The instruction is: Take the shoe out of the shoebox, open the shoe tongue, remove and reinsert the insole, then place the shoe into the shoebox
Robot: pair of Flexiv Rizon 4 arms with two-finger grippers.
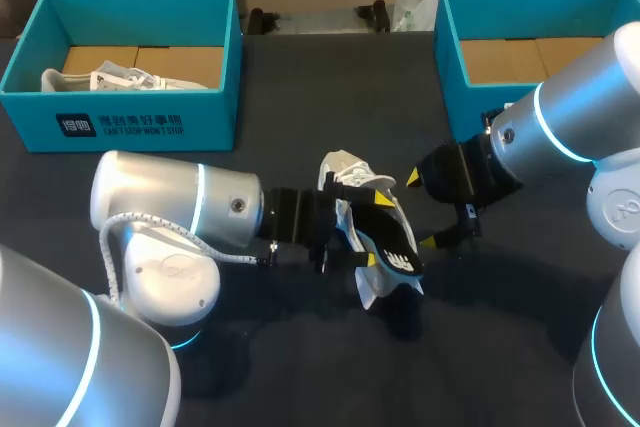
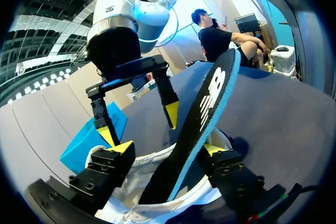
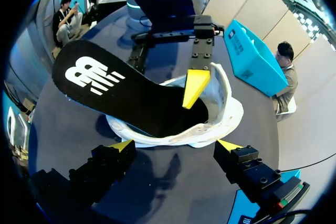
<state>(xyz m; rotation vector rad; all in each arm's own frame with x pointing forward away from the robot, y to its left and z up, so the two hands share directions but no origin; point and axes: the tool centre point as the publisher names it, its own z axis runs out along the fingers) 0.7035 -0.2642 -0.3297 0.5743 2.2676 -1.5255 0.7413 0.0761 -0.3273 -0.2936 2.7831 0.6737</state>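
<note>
A white shoe lies on the dark table between my two grippers. Its black insole, blue-edged with a white logo, sticks out of the shoe's opening at a slant. My left gripper straddles the insole with its fingers spread wide, so it is open. In the left wrist view the insole rises between those yellow fingertips, toe end down in the shoe. My right gripper stands open just short of the shoe, touching nothing; the insole lies beyond it.
A teal shoebox at the back left holds another white shoe. A second teal shoebox stands at the back right, behind my right arm. Dark tabletop lies in front of the shoe.
</note>
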